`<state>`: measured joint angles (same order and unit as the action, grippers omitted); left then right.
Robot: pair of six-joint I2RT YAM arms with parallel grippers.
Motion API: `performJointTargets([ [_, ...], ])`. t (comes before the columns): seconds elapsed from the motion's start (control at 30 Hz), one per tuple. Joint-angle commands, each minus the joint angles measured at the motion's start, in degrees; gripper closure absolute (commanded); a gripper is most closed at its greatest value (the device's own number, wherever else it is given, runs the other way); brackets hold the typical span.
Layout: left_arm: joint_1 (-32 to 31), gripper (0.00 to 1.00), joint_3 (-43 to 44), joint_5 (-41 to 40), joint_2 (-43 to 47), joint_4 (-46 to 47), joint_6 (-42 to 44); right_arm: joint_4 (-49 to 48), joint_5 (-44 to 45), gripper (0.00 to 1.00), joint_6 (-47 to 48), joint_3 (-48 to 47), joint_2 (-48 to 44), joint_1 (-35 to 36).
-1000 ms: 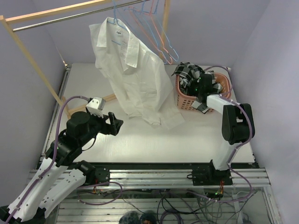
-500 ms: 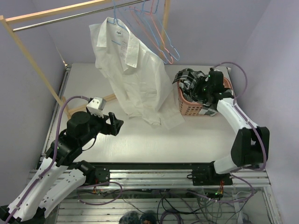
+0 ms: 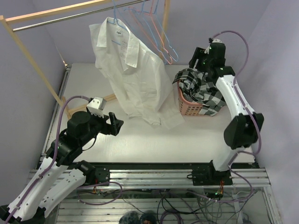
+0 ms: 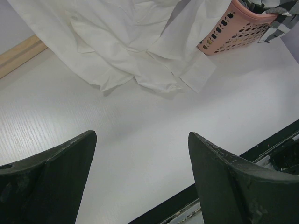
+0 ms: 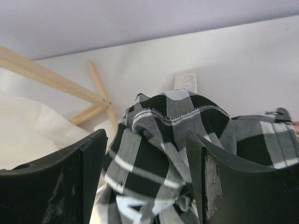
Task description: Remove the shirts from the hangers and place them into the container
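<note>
The left tool (image 4: 141, 137) hovers over the near left part of the surface (image 3: 154, 135), jaws spread wide with nothing between them; it has not moved in the last second.

Beyond it the white shirt (image 3: 135, 79) is on its light blue hanger (image 3: 115, 21) on the rail (image 3: 70, 16), its lower edge crumpled on the middle of the surface. Bare blue and pink hangers (image 3: 163, 42) hang just to its right.

By the right edge, toward the far corner, the pink basket (image 3: 189, 108) now holds the checked shirt (image 3: 203, 86), piled high with one side draped over the rim. A second ago the right tool (image 5: 145, 134) was down in the basket, nearly closed. It has since parted its jaws, let the shirt go and risen clear above the far rim, holding nothing.

So the checked shirt looks delivered, and the white one is the work remaining.
</note>
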<state>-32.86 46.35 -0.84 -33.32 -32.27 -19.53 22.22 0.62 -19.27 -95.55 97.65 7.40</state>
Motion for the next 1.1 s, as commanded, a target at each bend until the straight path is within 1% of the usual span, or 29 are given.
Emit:
performJointTargets([
  [0.0, -0.5, 0.09, 0.0, -0.6, 0.0, 0.3, -0.2, 5.5, -0.5, 0.31, 1.8, -6.1, 8.0, 0.7],
  [0.07, -0.6, 0.09, 0.0, -0.6, -0.2, 0.3, -0.2, 6.3, -0.4, 0.32, 2.1, -9.1, 10.9, 1.7],
  [0.17, -0.6, 0.09, 0.0, -0.6, -0.4, 0.3, -0.2, 8.3, 2.7, 0.32, 3.8, -12.7, 14.3, 3.2],
  [0.27, -0.6, 0.09, 0.0, -0.6, -0.4, 0.3, -0.2, 9.1, 3.0, 0.32, 5.4, -14.1, 16.3, 3.9],
  [0.33, -0.6, 0.09, -0.1, -0.7, -0.4, 0.3, -0.2, 9.6, 2.6, 0.34, 5.7, -14.3, 16.8, 4.0],
  [0.37, -0.6, 0.09, 0.0, -0.7, -0.4, 0.3, -0.2, 9.5, 2.3, 0.41, 5.7, -14.0, 16.8, 4.0],
  [0.4, -0.6, 0.09, -0.1, -0.7, -0.4, 0.3, -0.2, 9.4, 2.0, 0.55, 5.7, -13.5, 16.6, 3.9],
  [0.43, -0.6, 0.09, 0.0, -0.7, -0.4, 0.3, -0.2, 9.2, 2.2, 0.76, 5.6, -13.0, 16.2, 3.9],
  [0.47, -0.6, 0.09, 0.0, -0.7, -0.4, 0.3, -0.2, 9.1, 2.9, 0.92, 5.3, -12.5, 15.5, 3.9],
  [0.5, -0.6, 0.09, -0.1, -0.7, -0.5, 0.3, -0.2, 8.8, 3.9, 1.00, 5.1, -11.7, 14.8, 3.9],
  [0.67, -0.6, 0.09, 0.0, -0.7, -0.3, 0.3, -0.3, 6.3, 10.3, 1.00, 4.0, -5.5, 7.3, 3.5],
  [0.9, -0.7, 0.09, 0.0, -0.6, 0.1, 0.3, -0.3, -0.5, 17.5, 1.00, 1.3, 8.2, -10.5, 1.7],
  [1.0, -0.8, 0.09, 0.0, -0.6, 0.1, 0.3, -0.3, -1.0, 20.0, 1.00, 1.3, 11.8, -16.4, 1.7],
  [1.07, -0.9, 0.09, 0.0, -0.6, 0.1, 0.3, -0.3, 0.3, 21.5, 1.00, 1.3, 13.5, -19.4, 1.5],
])
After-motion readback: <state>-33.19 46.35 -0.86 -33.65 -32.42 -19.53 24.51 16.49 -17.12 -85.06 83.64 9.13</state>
